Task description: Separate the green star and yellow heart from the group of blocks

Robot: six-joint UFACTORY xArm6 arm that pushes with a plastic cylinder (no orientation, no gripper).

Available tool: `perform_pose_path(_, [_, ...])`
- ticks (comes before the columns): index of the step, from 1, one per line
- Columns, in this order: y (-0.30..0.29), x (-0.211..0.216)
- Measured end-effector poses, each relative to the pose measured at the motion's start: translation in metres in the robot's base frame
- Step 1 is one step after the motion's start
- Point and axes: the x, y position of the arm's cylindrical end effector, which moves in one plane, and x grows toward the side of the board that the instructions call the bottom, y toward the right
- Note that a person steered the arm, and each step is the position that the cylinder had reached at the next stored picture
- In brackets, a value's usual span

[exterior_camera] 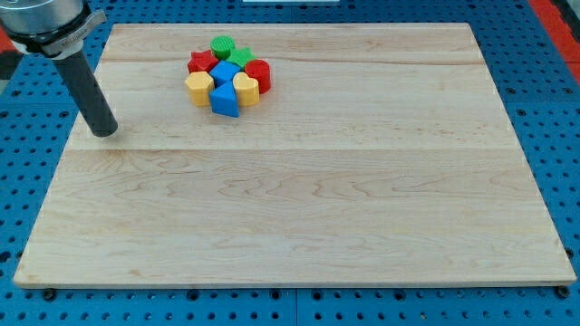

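Note:
A tight group of blocks sits near the view's top, left of centre. The green star (240, 57) lies at the group's upper right, between a green round block (222, 45) and a red block (259, 73). The yellow heart (246, 87) lies at the group's lower right, touching a blue block (226, 101). Another blue block (224, 74) sits in the middle. A red star (202, 62) and a yellow block (198, 88) are on the group's left. My tip (105, 132) rests on the board well to the left of the group, apart from all blocks.
The wooden board (299, 208) lies on a blue perforated table (553, 81). The arm's grey body (45, 23) hangs over the board's top left corner.

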Motion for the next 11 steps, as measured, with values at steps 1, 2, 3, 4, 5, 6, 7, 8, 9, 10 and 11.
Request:
perform_pose_path(1, [-0.012,-0.003])
perform_pose_path(2, [-0.045,-0.019])
perform_pose_path(3, [-0.027,-0.090])
perform_pose_path(4, [0.044,-0.166])
perform_pose_path(5, [0.098,-0.187])
perform_pose_path(6, [0.162,-0.200])
perform_pose_path(7, [0.160,-0.134])
perform_pose_path(8, [0.163,-0.104])
perform_pose_path(9, [0.171,-0.084])
perform_pose_path(10, [0.194,-0.062])
perform_pose_path(11, [0.205,-0.042])
